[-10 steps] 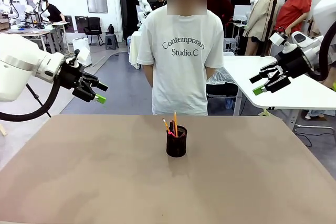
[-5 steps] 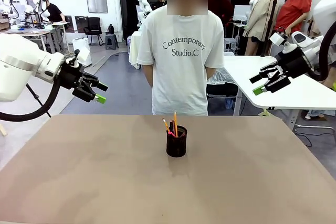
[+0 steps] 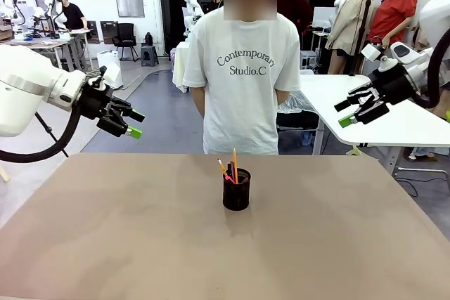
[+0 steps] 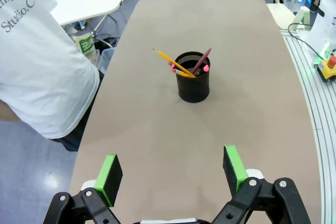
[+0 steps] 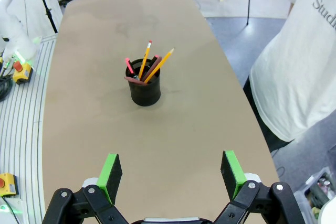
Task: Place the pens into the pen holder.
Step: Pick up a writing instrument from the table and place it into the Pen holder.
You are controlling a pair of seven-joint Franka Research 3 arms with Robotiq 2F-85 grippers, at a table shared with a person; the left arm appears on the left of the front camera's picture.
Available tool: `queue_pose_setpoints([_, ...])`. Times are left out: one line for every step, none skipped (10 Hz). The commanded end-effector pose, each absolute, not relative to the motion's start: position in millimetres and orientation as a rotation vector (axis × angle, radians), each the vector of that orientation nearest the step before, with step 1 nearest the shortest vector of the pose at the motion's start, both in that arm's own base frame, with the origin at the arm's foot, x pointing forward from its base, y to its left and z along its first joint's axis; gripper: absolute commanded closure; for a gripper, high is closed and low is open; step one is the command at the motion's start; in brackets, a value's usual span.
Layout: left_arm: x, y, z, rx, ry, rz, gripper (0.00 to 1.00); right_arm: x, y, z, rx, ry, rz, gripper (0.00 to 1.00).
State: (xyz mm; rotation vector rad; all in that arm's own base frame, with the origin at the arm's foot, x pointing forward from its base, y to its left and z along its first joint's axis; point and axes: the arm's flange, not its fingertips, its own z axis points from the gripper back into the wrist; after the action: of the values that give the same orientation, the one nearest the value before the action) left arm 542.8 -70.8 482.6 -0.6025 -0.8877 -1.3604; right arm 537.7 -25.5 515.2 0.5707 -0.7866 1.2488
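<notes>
The pen holder, a small black mesh cup, stands upright near the far middle of the table, with the pens leaning inside it. From the left wrist, the pen holder holds a yellow pencil, a reddish-brown one and pink-ended sticks. In the right wrist view the pen holder carries the same pens. My left gripper hangs open and empty above the table's left edge; its green pads stand wide apart. Off the table's right side, my right gripper is open and empty too, pads spread.
A person in a white T-shirt stands at the far edge behind the holder, hands behind the back. The brown table is bare around the cup. A white table stands at the far right.
</notes>
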Motion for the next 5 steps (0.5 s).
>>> queue_pose_setpoints([543.9, -70.4, 483.2, -0.602, -0.888, -1.359, 0.0, 535.3, -24.8, 516.6, 0.565, -0.789, 1.248, 0.0])
queue_pose_setpoints([543.9, -70.4, 483.2, -0.602, -0.888, -1.359, 0.0, 535.3, -24.8, 516.6, 0.565, -0.789, 1.248, 0.0])
queue_pose_setpoints([543.9, -70.4, 483.2, -0.602, -0.888, -1.359, 0.0, 535.3, -24.8, 516.6, 0.565, -0.789, 1.248, 0.0])
queue_pose_setpoints([543.9, -70.4, 483.2, -0.602, -0.888, -1.359, 0.0, 535.3, -24.8, 516.6, 0.565, -0.789, 1.248, 0.0])
queue_pose_setpoints([543.9, -70.4, 483.2, -0.602, -0.888, -1.359, 0.0, 535.3, -24.8, 516.6, 0.565, -0.789, 1.248, 0.0])
